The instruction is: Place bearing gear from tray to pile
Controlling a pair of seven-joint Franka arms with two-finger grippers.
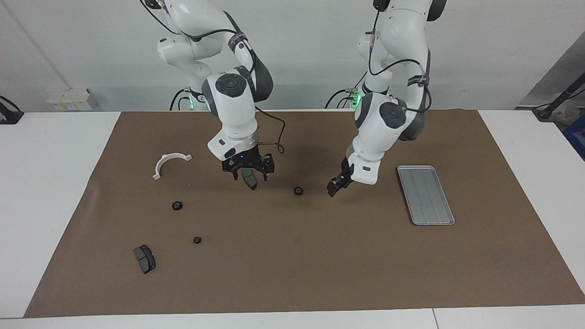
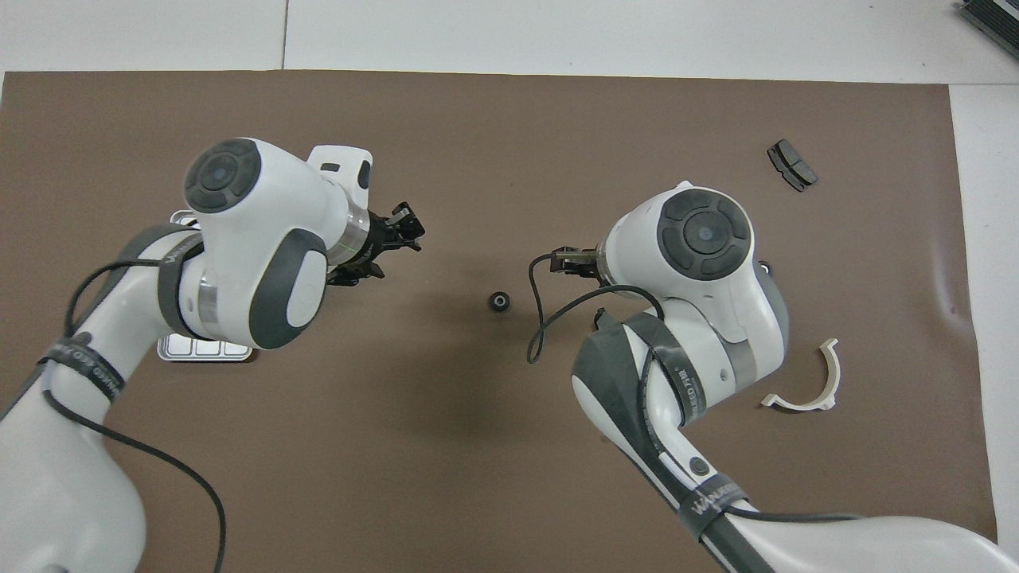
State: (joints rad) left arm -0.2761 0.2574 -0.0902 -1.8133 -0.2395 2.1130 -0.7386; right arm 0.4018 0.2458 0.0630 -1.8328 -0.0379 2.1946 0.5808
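Note:
A small black bearing gear lies on the brown mat between my two grippers, touched by neither. My left gripper hangs open and holds nothing, just off the gear toward the tray. The silver tray near the left arm's end has nothing in it; in the overhead view only the tray's corner shows under the left arm. My right gripper is open high above the mat, near a dark brake pad.
Toward the right arm's end lie a white half-ring bracket, two more black gears, and a second brake pad farthest from the robots. The mat's edge runs along the table's front.

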